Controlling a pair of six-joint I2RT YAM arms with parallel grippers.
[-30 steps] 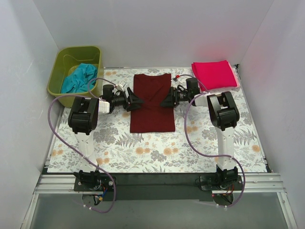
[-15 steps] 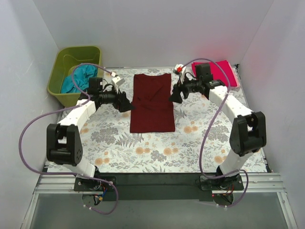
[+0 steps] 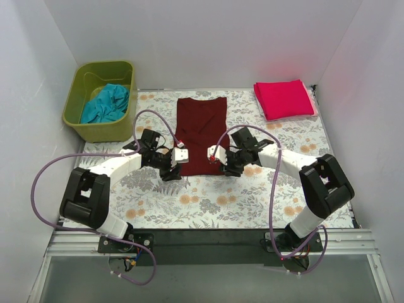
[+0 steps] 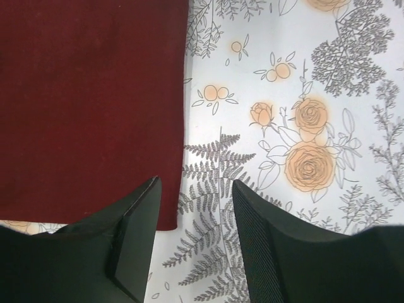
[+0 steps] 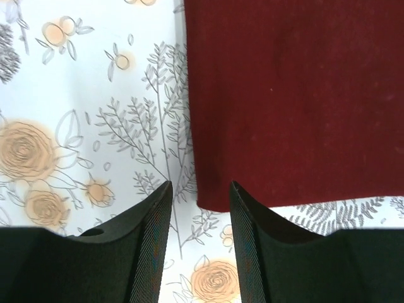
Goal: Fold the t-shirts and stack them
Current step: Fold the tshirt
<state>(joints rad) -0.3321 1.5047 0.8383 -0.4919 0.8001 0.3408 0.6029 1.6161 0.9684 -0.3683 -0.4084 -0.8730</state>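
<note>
While my jaws hang half-open astride the lower corners of the maroon shirt [image 3: 201, 129], closing could pinch the flowered cover [image 3: 252, 199] too.

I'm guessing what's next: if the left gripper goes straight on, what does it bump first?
Probably the corner of the dark red shirt on the flowery table cover; the left gripper straddles its edge. Height unclear.

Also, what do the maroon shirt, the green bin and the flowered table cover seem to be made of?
The maroon shirt: soft matte cloth, likely cotton; a fine texture shows up close. The green bin: rigid moulded plastic, slightly glossy, with smooth rounded walls. The table cover: a flat printed sheet, matte; cloth or vinyl, I cannot tell.
</note>
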